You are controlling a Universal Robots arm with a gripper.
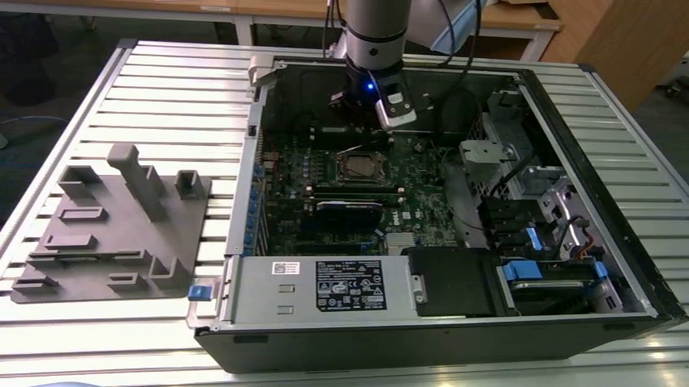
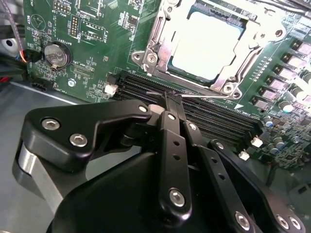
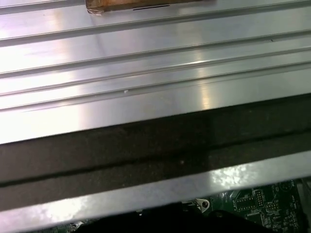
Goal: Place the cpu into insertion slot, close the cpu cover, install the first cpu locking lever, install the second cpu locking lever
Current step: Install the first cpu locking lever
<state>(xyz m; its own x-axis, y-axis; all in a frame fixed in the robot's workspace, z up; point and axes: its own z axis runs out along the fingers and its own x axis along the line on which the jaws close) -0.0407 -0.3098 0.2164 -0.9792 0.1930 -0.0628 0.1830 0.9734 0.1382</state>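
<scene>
The cpu (image 2: 206, 41) shows its dull silver top inside the insertion slot (image 1: 342, 171) on the green board, in the middle of the open computer case. The cpu cover (image 2: 160, 46), a silver frame with a cut-out centre, lies flat around it. A thin silver locking lever (image 2: 209, 96) runs along the socket's edge beside the long black slots. My gripper (image 2: 171, 97) has its black fingers shut together, with the tips at or just over that lever. In the exterior view the gripper (image 1: 364, 121) hangs over the board just behind the cpu (image 1: 359, 167).
The case stands on a slatted metal table (image 3: 146, 63). A grey fixture block (image 1: 119, 218) is at the exterior view's left. A labelled power supply (image 1: 323, 286) and drive bays (image 1: 538, 274) fill the case's front and right. A coin battery (image 2: 56, 54) sits on the board.
</scene>
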